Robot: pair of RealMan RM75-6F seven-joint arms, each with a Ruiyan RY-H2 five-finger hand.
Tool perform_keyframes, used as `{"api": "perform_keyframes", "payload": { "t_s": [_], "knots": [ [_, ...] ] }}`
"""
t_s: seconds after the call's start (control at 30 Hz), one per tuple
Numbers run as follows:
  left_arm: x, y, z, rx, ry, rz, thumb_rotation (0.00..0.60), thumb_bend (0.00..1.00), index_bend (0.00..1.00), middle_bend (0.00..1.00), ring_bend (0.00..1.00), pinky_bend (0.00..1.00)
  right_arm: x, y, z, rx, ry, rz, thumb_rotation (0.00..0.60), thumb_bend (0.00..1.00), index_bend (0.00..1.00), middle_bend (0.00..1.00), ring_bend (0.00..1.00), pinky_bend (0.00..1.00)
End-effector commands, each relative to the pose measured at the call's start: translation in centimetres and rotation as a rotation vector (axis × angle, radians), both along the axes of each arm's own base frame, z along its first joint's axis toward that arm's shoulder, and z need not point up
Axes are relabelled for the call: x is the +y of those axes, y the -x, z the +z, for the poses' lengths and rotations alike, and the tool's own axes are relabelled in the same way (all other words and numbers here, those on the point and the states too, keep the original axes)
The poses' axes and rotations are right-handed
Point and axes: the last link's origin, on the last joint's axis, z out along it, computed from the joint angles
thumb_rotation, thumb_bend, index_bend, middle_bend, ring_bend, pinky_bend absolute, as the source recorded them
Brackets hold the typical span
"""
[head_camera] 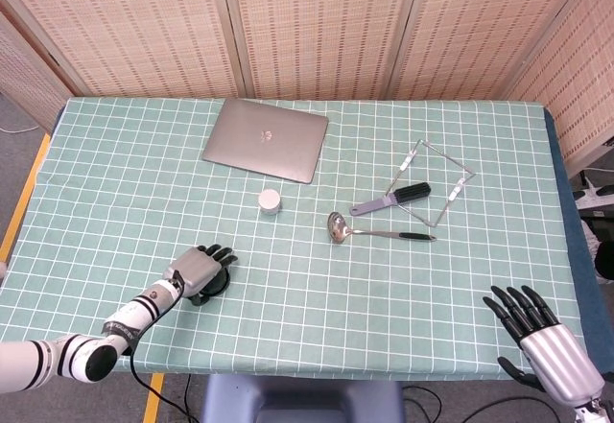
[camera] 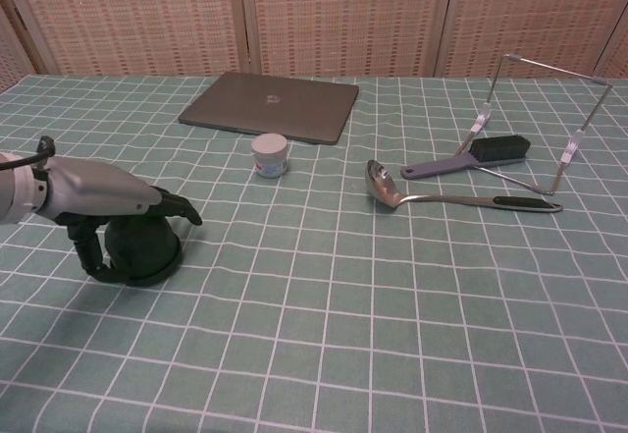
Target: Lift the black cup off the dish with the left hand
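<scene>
The black cup [camera: 140,244] sits upside down on its dish [camera: 157,274] at the lower left of the tabletop [head_camera: 317,279], which is covered in a green checked cloth. From the chest view the dish shows only as a dark rim under the cup's base. The left robot hand [camera: 93,192] is draped over the top of the cup, its silver back uppermost, dark fingers [camera: 177,204] curling down past the right side and the thumb hooked down the left side. Whether the fingers are actually pressing on the cup I cannot tell; the cup looks seated on the dish, not raised. In the head view the same robot hand [head_camera: 197,270] covers most of the cup [head_camera: 215,283], only a dark edge peeping out at the lower right of it.

The right robot hand [head_camera: 537,337] hangs at the lower right corner of the head view, over the front right corner of the tabletop, fingers spread apart and holding nothing.

Further back, a closed grey laptop [head_camera: 267,139] lies in the upper middle of the frame. A small white jar [head_camera: 271,199] stands just in front of it. To the right of centre a metal ladle [head_camera: 374,231] lies flat, with a black brush [head_camera: 398,196] behind it, touching a bent wire frame [head_camera: 441,178] in the right part of the frame
</scene>
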Motion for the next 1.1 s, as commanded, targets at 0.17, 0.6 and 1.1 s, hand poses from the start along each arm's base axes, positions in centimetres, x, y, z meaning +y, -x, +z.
{"api": "perform_keyframes", "payload": {
  "t_s": [0.17,0.6,1.1],
  "knots": [
    [0.2,0.0,-0.4,0.003,-0.002,0.000,0.600,0.30,0.00,0.05,0.09,0.35,0.1,-0.1,0.1,-0.008,0.003,0.001,0.600,0.17,0.00,0.00,0.00,0.00],
    [0.3,1.0,-0.7,0.027,-0.006,0.000,0.600,0.32,0.34,0.37,0.36,0.57,0.0,0.0,0.2,-0.010,-0.011,-0.006,0.600,0.17,0.00,0.00,0.00,0.00],
    [0.0,2.4,0.5,-0.036,-0.077,-0.017,0.600,0.37,0.67,0.69,0.62,0.82,0.3,-0.1,0.1,-0.007,-0.020,-0.003,0.600,0.17,0.00,0.00,0.00,0.00]
  ]
}}
